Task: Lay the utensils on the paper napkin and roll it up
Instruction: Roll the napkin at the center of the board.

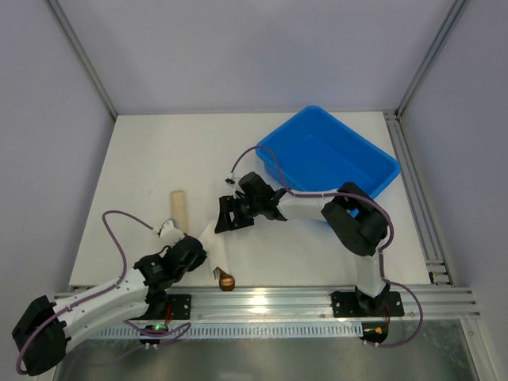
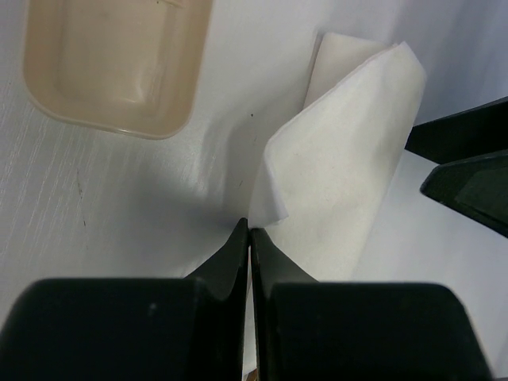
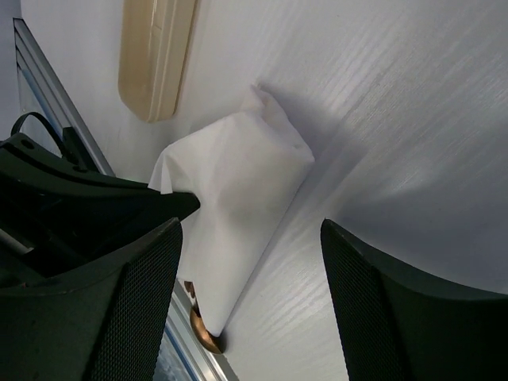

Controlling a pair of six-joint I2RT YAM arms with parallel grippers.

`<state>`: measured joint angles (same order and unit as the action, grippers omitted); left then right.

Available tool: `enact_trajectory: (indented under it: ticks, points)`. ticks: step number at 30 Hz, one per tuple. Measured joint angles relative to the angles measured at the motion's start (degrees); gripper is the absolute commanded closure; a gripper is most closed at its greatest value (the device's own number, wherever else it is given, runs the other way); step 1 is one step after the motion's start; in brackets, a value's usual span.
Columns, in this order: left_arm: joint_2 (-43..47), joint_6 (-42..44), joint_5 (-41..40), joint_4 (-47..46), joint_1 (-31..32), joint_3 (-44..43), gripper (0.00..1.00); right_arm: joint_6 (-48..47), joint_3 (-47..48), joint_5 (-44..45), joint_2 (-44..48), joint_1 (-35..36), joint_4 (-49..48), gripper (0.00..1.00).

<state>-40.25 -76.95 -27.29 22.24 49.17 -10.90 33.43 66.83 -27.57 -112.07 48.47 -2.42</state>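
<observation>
One each: napkin [image 3: 238,190], spoon [image 1: 227,282], bin [image 1: 333,151], tray

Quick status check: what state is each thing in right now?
paper napkin: loosely rolled, lying on the table.
spoon: wrapped inside, round end sticking out.
left gripper: shut, tips at the napkin's edge.
right gripper: open, above the napkin.
blue bin: upright, empty.
tan object: lying flat, clear of both grippers.

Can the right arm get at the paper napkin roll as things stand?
Probably yes: the right gripper hangs over the paper napkin, which lies between its open jaws with nothing on top of it. The left gripper, shut at the napkin's edge, crowds one side.
</observation>
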Motion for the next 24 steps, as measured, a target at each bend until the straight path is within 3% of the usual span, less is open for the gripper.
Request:
enact_trajectory:
  ticks: [24]
  points:
    - [0.52,-0.66,-0.15,0.59,0.22,0.13,1.0,7.3,-2.01,-1.29,-4.52,1.51,-12.59,0.31]
